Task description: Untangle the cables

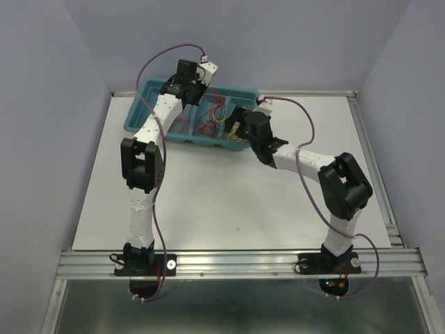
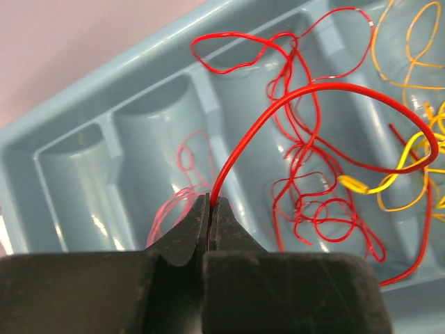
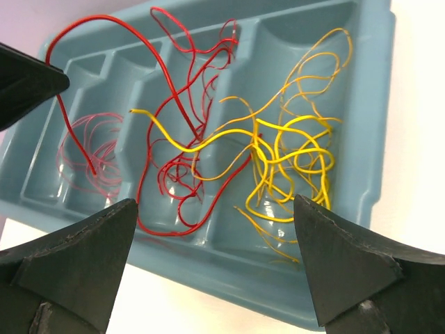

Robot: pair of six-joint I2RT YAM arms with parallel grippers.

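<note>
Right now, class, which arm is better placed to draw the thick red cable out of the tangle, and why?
Left. The left gripper is shut on the thick red cable, which crosses the yellow cables. The right gripper hangs open above the tray, holding nothing.

Left arm [image 1: 142, 209], right arm [image 1: 341, 229]: white link shells, black joint housings. Thin purple cable [image 1: 299, 161] loops along each. Black base plates [image 1: 142, 263] on rail [image 1: 236, 263], silver screw head beside each. Fingers [image 2: 184, 240] matte black, wedge-shaped, grainy surface.
</note>
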